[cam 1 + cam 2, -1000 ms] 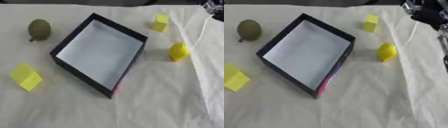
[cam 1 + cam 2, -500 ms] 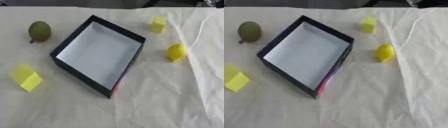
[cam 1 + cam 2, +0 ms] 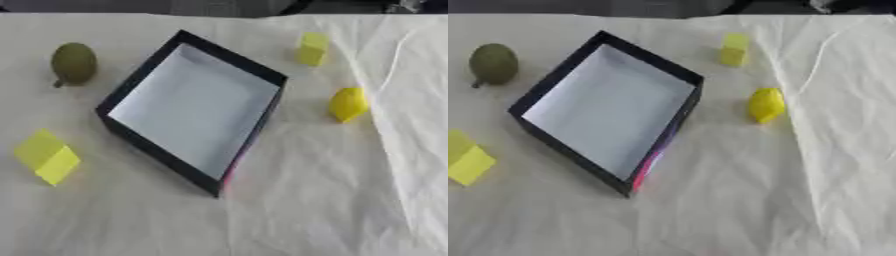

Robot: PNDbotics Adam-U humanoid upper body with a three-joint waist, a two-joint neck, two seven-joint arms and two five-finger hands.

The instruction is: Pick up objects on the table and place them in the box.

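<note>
Nearest, a yellow block [image 3: 45, 156] is laid on the cloth-covered worktop [image 3: 324, 200], left of the box [image 3: 194, 105], which is set open-topped and empty to receive objects. Farther off lie a yellow lemon-like object [image 3: 348, 104], a green pear [image 3: 73, 63] and a small yellow cube [image 3: 312, 48]. Neither hand is shown, so their state cannot be told.

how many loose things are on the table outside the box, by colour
yellow: 3 — a block near the left edge, a small block at the far side, a rounded lemon-like fruit right of the box
olive green: 1 — a pear-like fruit at far left
total: 4; the box holds nothing
</note>
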